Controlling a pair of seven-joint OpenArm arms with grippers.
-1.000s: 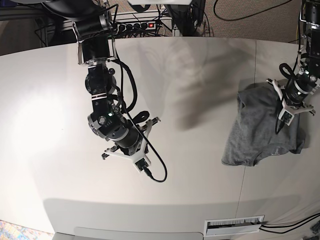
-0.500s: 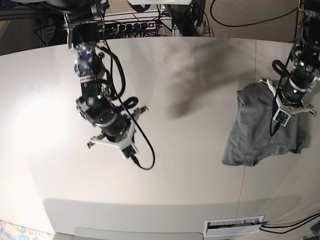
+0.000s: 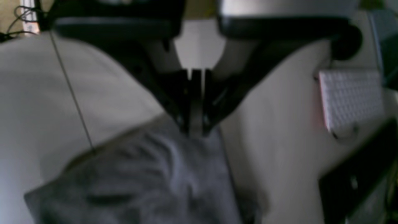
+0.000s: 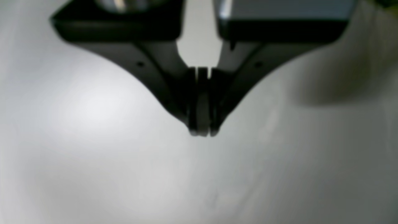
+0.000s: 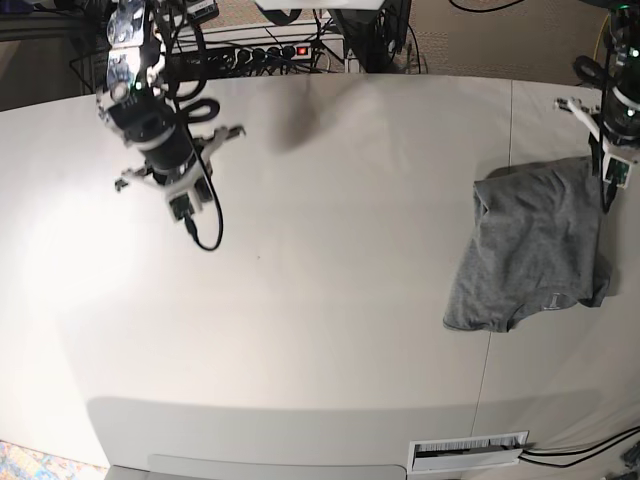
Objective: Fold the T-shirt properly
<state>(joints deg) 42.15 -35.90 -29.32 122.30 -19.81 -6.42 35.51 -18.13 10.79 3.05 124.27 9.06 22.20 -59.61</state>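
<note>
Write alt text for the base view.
A grey T-shirt, folded into a rough rectangle, lies near the right edge of a white table. The left gripper hangs over its far corner, and the right gripper hangs over bare table at far left.

Grey T-shirt [image 5: 530, 255] folded, wrinkled, flat on table's right side.

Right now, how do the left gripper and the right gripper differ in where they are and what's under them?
The left gripper hangs over the far edge of the T-shirt, its tips well above the grey cloth; the right gripper hangs over bare table, far from the shirt. In the base view the left one is on the right side, the right one at the upper left. Both are shut and hold nothing.
</note>
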